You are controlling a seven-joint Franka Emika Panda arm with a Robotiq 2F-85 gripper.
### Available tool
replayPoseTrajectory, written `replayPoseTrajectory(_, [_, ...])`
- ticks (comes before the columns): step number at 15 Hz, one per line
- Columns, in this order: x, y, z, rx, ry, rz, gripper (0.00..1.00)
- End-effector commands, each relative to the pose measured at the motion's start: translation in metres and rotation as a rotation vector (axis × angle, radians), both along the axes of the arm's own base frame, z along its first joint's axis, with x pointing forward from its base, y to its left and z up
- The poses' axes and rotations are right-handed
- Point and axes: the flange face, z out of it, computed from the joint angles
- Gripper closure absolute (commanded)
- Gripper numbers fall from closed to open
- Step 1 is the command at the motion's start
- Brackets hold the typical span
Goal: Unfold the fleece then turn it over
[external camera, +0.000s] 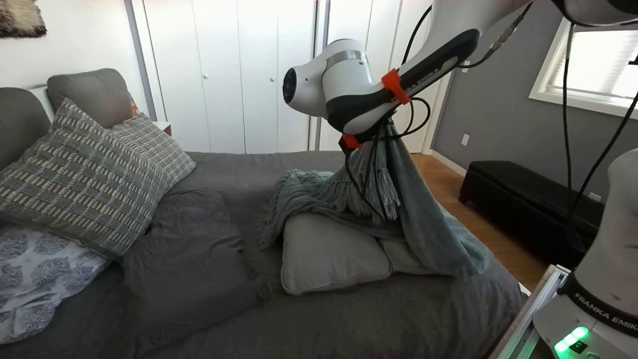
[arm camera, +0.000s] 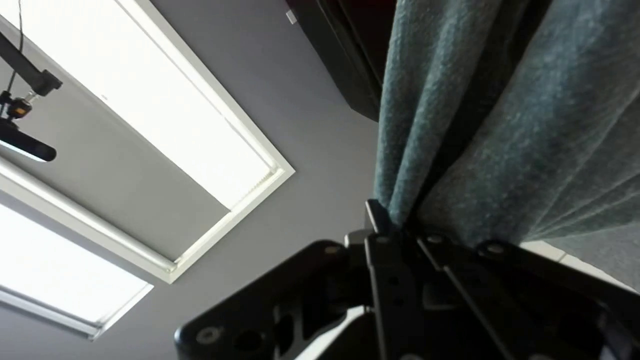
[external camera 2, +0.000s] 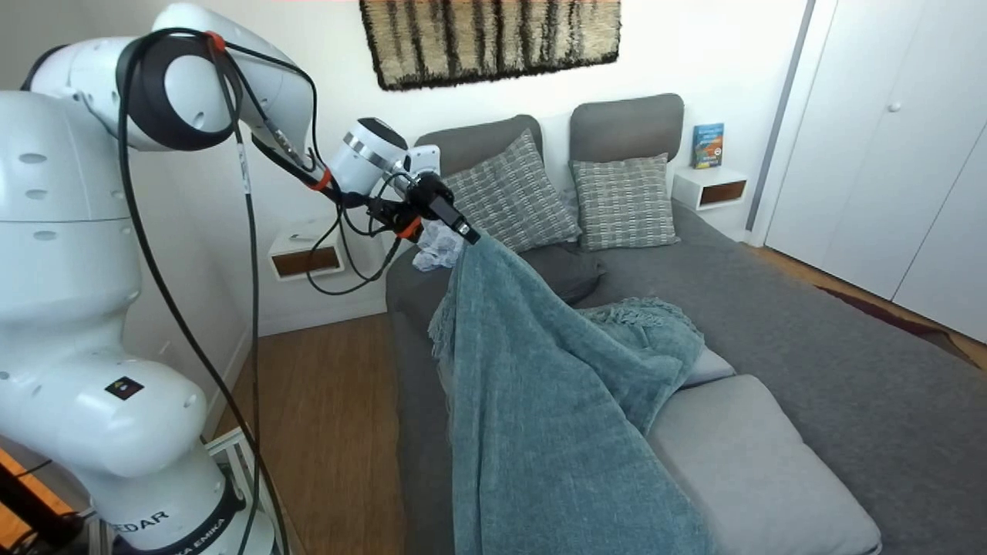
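Cut off below in an exterior view, the fleece (external camera 2: 555, 401) drapes over grey cushions (external camera 2: 748, 447) and rises to the gripper (external camera 2: 468, 232), pinched on a gathered bunch. The arm (external camera 2: 277, 96) slants down over the bed (external camera 2: 833, 301), cloth partly hiding its grip. Beyond, a book (external camera 2: 708, 145) stands on a bedside shelf (external camera 2: 694, 189), its compartment (external camera 2: 723, 193) hard to make out.

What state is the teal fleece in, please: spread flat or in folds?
In folds: the pincer holds part of the fringed teal fleece up, while some drapes crumpled over grey pillows.
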Motion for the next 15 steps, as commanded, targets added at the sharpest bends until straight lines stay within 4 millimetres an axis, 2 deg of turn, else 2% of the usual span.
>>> replayPoseTrajectory(1, [-0.002,0.0,0.002,0.0,-0.003,-0.003,0.94])
replayPoseTrajectory(3, [-0.004,-0.001,-0.002,-0.005,-0.005,-0.005,0.94])
replayPoseTrajectory(4, [-0.005,-0.001,-0.004,-0.007,-0.004,-0.005,0.99])
replayPoseTrajectory(6, [0.009,-0.017,0.015,-0.112,-0.072,-0.056,0.99])
replayPoseTrajectory(8, [0.028,-0.048,0.059,-0.162,-0.151,-0.104,0.99])
replayPoseTrajectory(11, [0.053,-0.08,0.12,-0.214,-0.286,-0.178,0.99])
replayPoseTrajectory(13, [0.067,-0.093,0.162,-0.227,-0.385,-0.223,0.99])
replayPoseTrajectory(15, [0.074,-0.1,0.204,-0.234,-0.481,-0.259,0.99])
